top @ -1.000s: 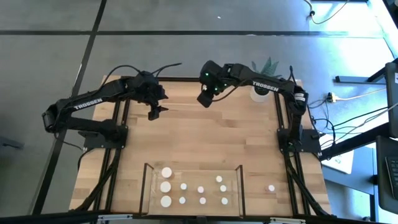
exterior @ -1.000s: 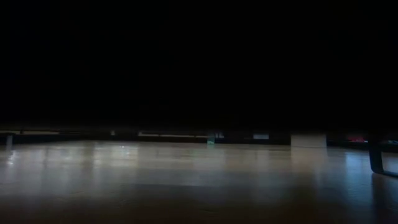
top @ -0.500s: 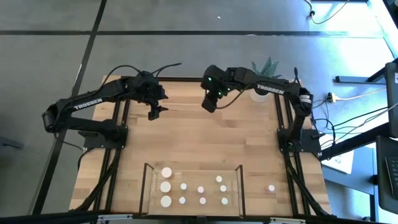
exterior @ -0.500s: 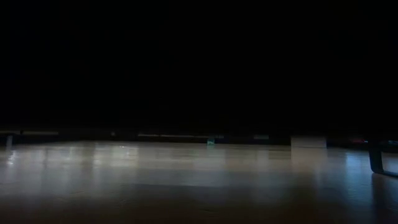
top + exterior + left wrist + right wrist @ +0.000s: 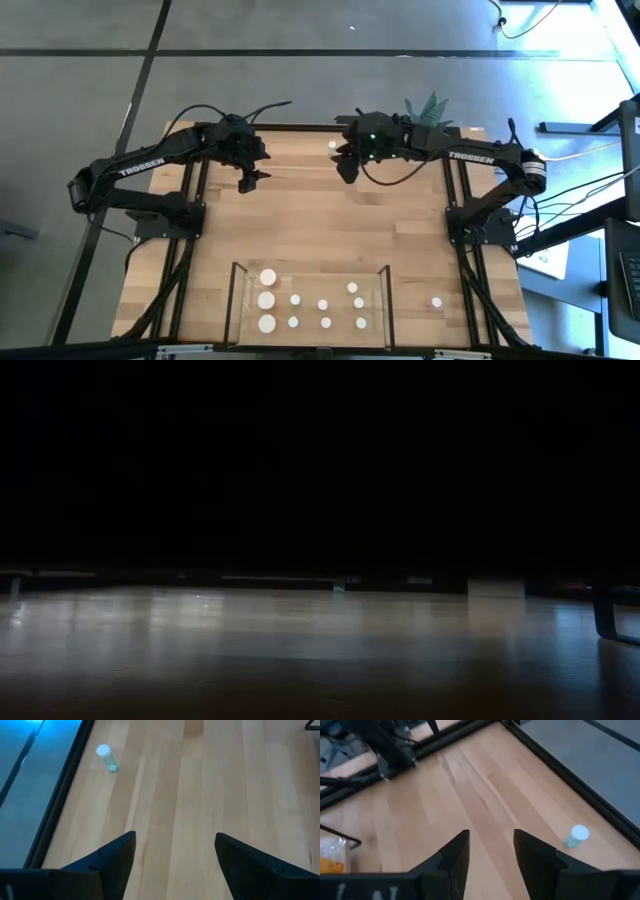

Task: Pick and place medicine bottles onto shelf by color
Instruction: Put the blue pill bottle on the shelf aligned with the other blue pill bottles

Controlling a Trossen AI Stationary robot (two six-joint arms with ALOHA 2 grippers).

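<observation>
One medicine bottle (image 5: 332, 146) is seen just beside the right gripper (image 5: 345, 170), between it and the left gripper (image 5: 248, 181); the shelf (image 5: 310, 305) lies well apart.

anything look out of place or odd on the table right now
Two medicine bottles sit apart from the rest. One greenish bottle stands alone near the table's far edge, just beside the open right gripper. Another bottle sits on the bare tabletop, outside the shelf where the others are lined up. Nothing looks spilled or damaged.
</observation>
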